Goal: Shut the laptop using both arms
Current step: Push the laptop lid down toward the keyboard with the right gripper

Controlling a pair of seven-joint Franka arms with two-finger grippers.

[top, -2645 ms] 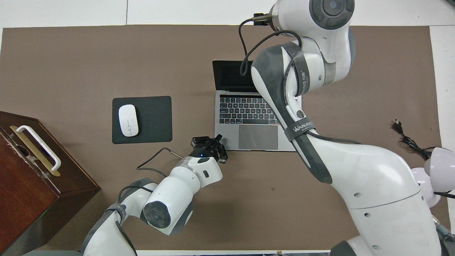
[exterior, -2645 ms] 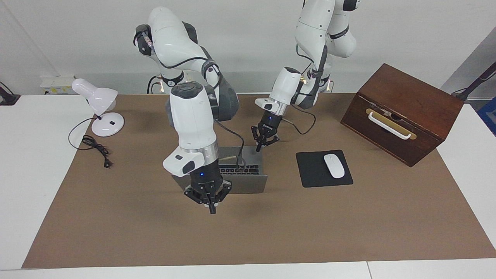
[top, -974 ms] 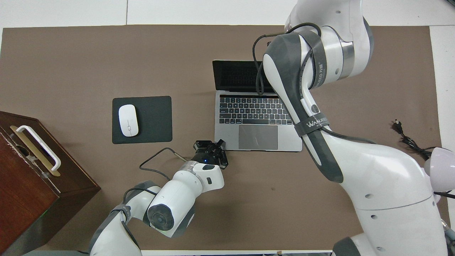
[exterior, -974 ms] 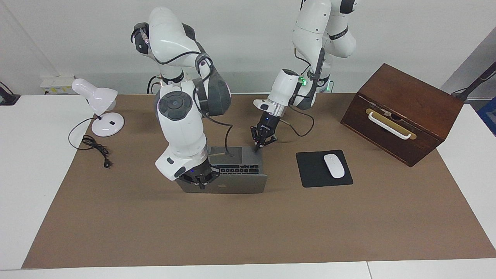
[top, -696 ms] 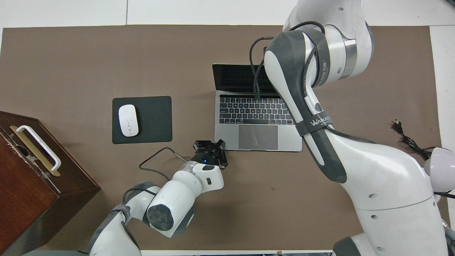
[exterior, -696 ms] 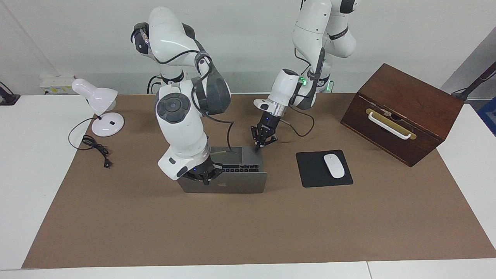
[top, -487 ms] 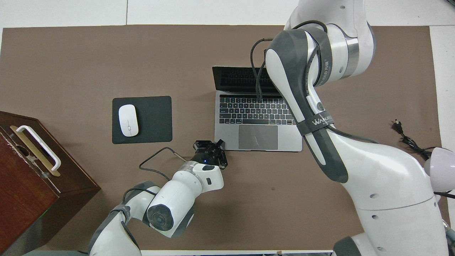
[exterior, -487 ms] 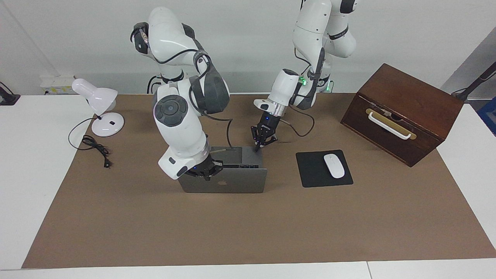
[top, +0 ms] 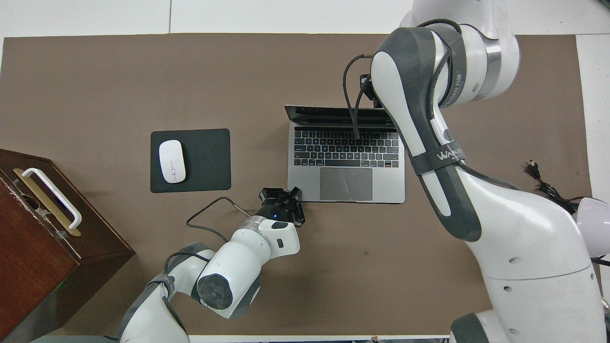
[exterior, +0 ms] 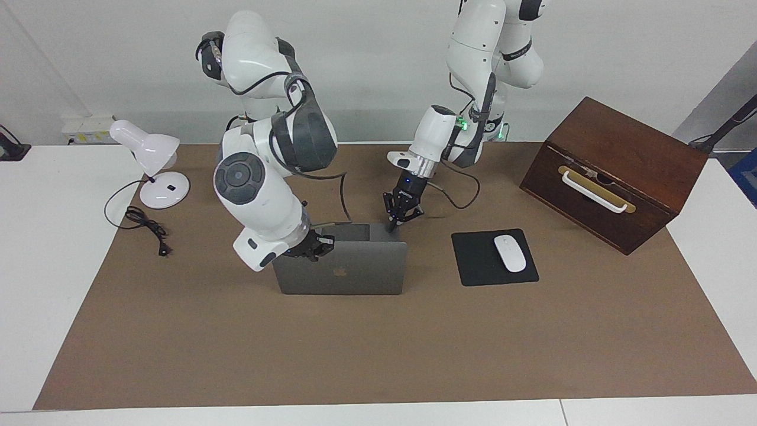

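The silver-grey laptop [exterior: 355, 275] stands in the middle of the brown mat, its lid about upright, with the apple logo on the lid's back showing in the facing view. The keyboard and trackpad [top: 345, 162] show in the overhead view. My right gripper [exterior: 311, 248] is against the back of the lid near its top edge, at the right arm's end; in the overhead view [top: 369, 93] it is mostly hidden by its arm. My left gripper [exterior: 394, 222] rests at the base's corner nearest the robots, at the left arm's end, and also shows in the overhead view [top: 285, 196].
A black mouse pad [exterior: 476, 263] with a white mouse [exterior: 510, 252] lies beside the laptop toward the left arm's end. A brown wooden box [exterior: 621, 171] stands further that way. A white desk lamp [exterior: 155, 157] and its cable [exterior: 145, 223] are at the right arm's end.
My right gripper has dropped onto the back of the lid and pushed it toward the robots, from leaning back to about upright. My left gripper has stayed at the base's corner.
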